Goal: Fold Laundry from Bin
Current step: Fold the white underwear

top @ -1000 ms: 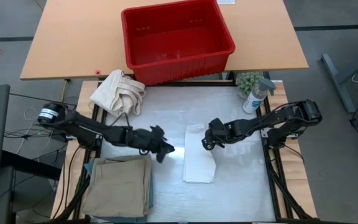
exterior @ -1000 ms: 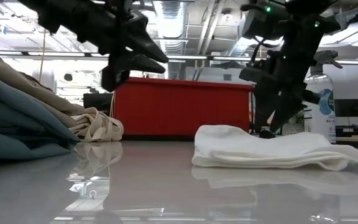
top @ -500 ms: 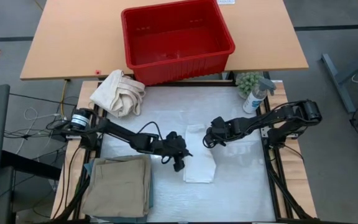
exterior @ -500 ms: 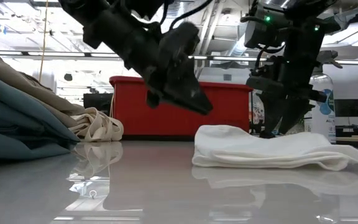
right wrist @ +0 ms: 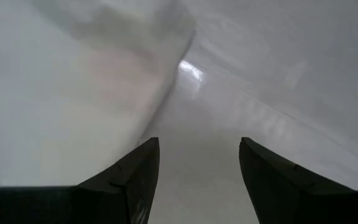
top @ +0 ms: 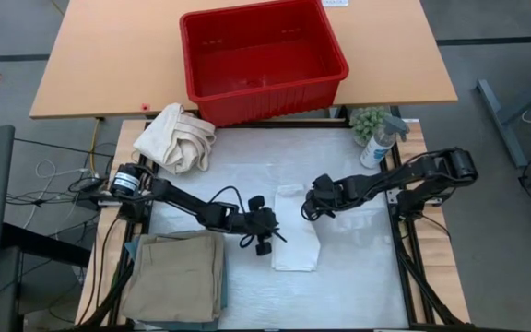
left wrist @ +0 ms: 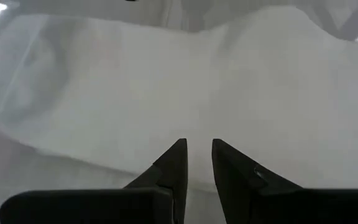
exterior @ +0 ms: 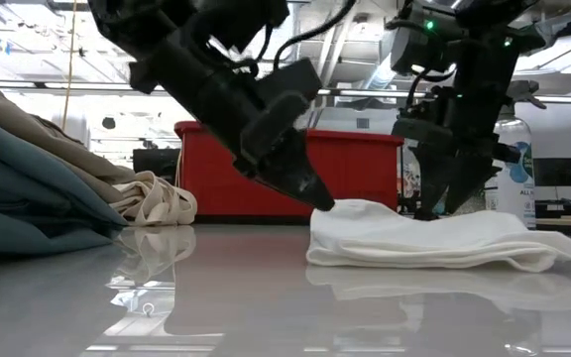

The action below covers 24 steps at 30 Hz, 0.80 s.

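Observation:
A folded white cloth (top: pixel 295 242) (exterior: pixel 414 238) lies flat in the middle of the table. My left gripper (top: pixel 277 236) (exterior: pixel 320 201) slants down at the cloth's left edge (left wrist: pixel 166 81), its fingers only a narrow gap apart with nothing between them. My right gripper (top: pixel 308 210) (exterior: pixel 426 208) stands partly open over the cloth's far right corner (right wrist: pixel 61 93), with bare table between its fingers. Folded khaki trousers (top: pixel 175 275) rest on a teal garment (exterior: pixel 18 213) at the near left. The red bin (top: pixel 265 97) stands on the wooden table beyond. My left gripper has its fingertips (exterior: pixel 317 198) right at the top of the white cloth's left edge (exterior: pixel 323 210), coming slanting down from the table's left. I cannot tell whether they touch it.
A bundled cream canvas cloth (top: pixel 175 136) lies at the far left corner. A spray bottle (top: pixel 376 143) and a small plant (top: pixel 369 120) stand at the far right. Bare table shows on the near side of the white cloth and to its right.
My left gripper has swung toward the table's right and come down, rolling as it went, from above the bare table beside the trousers to the white cloth's left edge. The cloth lies as before.

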Each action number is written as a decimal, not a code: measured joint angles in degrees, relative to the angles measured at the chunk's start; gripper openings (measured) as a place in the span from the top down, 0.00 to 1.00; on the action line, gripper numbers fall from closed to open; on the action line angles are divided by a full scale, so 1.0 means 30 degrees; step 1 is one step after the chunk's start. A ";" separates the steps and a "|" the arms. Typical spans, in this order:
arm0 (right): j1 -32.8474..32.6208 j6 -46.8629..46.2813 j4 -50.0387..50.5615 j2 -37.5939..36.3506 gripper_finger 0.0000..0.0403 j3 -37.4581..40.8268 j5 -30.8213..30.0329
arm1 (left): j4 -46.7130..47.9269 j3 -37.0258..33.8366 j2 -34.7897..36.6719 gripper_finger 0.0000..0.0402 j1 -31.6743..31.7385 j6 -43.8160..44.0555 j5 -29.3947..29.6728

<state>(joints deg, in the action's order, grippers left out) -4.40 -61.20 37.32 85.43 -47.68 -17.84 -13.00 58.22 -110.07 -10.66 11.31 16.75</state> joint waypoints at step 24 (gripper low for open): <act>0.1231 -0.1600 -0.5275 -0.0249 0.39 0.1479 0.4064 | -0.2935 -0.0035 -0.0558 0.84 -0.0394 0.3318 -0.4773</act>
<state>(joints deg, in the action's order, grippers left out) -0.71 -66.00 21.50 84.68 -43.24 -5.65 -21.80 58.11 -111.74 -11.84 21.26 2.43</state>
